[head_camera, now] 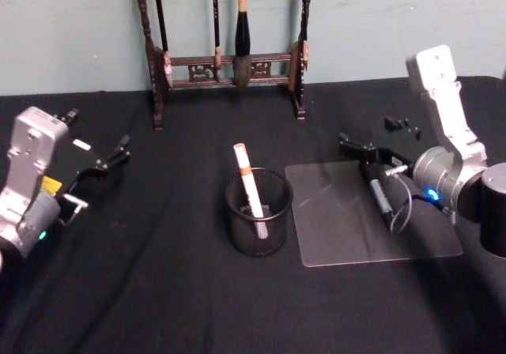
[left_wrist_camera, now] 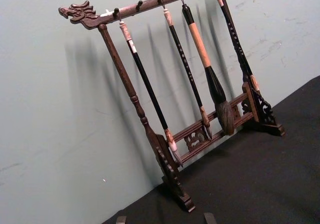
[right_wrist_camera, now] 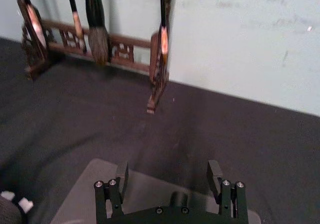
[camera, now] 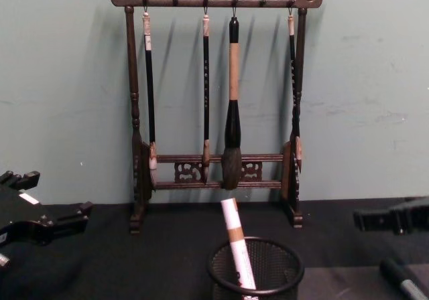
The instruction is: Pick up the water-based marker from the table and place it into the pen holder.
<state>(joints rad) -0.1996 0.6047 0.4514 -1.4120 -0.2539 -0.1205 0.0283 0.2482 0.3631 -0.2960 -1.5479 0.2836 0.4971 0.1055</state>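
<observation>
Marker (head_camera: 247,176), white with orange band, leans inside the round black wire-mesh pen holder (head_camera: 273,239); right gripper (right_wrist_camera: 167,171), spread empty beside the holder, should go down and grasp the dark marker on the mat; left gripper (head_camera: 99,176) idles unclenched opposite.

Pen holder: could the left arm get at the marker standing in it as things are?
Probably yes. The marker sticks up past the pen holder rim, and bare table lies between it and the open left gripper. The right gripper hovers over the clear mat.
</observation>
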